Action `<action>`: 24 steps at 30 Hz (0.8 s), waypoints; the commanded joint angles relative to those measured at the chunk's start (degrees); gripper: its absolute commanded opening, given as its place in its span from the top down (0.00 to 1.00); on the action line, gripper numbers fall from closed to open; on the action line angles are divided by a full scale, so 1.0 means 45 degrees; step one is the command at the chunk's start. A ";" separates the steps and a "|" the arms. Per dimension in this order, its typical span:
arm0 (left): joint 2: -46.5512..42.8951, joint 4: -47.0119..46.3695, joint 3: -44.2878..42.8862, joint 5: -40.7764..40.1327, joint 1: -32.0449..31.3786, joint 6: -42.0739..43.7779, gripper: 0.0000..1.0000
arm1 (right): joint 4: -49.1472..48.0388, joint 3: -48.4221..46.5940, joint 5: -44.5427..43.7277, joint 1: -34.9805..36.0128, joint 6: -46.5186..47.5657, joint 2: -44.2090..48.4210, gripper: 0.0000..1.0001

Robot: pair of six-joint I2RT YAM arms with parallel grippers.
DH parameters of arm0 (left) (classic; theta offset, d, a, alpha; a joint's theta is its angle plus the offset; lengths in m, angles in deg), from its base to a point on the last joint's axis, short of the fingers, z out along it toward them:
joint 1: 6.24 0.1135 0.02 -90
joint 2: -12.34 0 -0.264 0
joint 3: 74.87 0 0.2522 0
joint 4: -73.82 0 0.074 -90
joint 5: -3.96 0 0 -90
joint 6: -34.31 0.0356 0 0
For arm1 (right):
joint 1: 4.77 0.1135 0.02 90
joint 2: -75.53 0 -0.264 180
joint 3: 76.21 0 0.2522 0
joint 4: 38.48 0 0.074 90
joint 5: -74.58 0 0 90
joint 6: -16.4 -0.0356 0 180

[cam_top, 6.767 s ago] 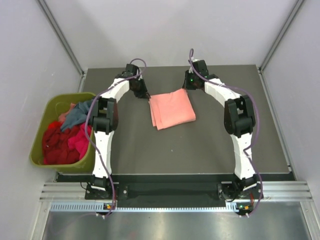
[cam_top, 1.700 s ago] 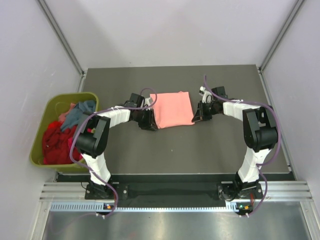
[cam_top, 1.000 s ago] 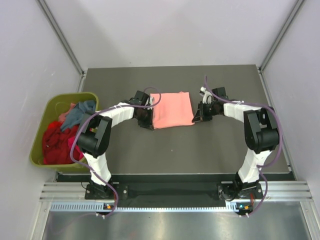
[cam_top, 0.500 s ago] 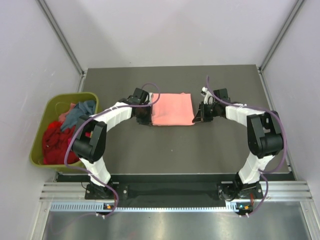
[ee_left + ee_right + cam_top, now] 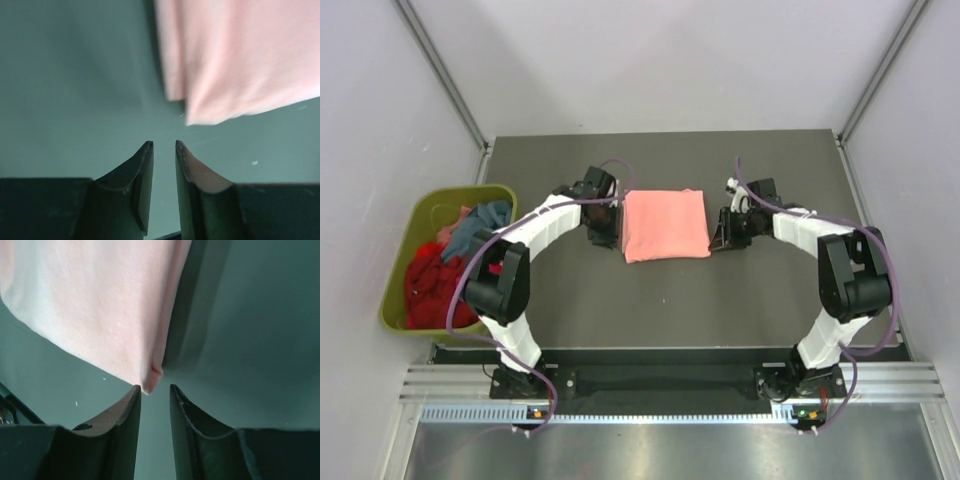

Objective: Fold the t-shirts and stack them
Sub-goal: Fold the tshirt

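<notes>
Two arms are reaching out low over the dark worktop [image 5: 720,300], the left arm [image 5: 545,218] and the right arm [image 5: 800,225] bending in toward each other, and their jaws are facing across the middle. Well out behind the left jaws, on the side away from the right ones, an olive-green bin [image 5: 440,334] is sitting just inside the worktop's edge. Between the two sets of jaws the salmon-pink t-shirt [image 5: 666,224] is lying flat, folded into a neat rectangle, each side edge just beside one set of jaws.

Inside the bin, far from both jaws, a red t-shirt [image 5: 428,285] and a teal-blue t-shirt [image 5: 470,232] are lying crumpled in a heap.

The left jaws are standing slightly apart and gripping nothing; a folded corner of the pink shirt is lying just ahead of them, not touching. The right jaws are also standing a little apart and holding nothing, with another corner of the shirt lying right at their tips.
</notes>
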 commanded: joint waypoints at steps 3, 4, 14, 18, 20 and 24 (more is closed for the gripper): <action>0.0032 -0.0136 -0.2612 0.0798 0.0024 0.0096 0.73 | 0.0691 -0.1991 -0.0399 0.0003 -0.0154 0.1117 0.80; 0.0382 -0.0718 -0.2693 0.1480 0.0024 -0.0136 0.73 | 0.0671 -0.2264 0.0047 0.0003 -0.0115 0.0942 0.83; 0.3313 -0.1935 -0.3826 0.1822 0.0160 -0.0159 0.75 | 0.0378 -0.6442 0.1242 0.0003 0.0568 -0.3099 0.91; 0.3978 -0.1781 -0.3982 0.0436 0.0277 0.0017 0.75 | 0.0320 -0.8669 0.1342 0.0003 0.0666 -0.5443 0.91; 0.4291 -0.1487 -0.4157 -0.0307 0.0297 0.0095 0.75 | 0.0300 -0.9392 0.0971 -0.0055 0.0647 -0.6146 0.92; 0.4449 -0.0783 -0.4918 -0.1033 0.0297 0.0213 0.75 | 0.0554 -1.1188 0.0852 -0.0211 0.0315 -0.7573 0.92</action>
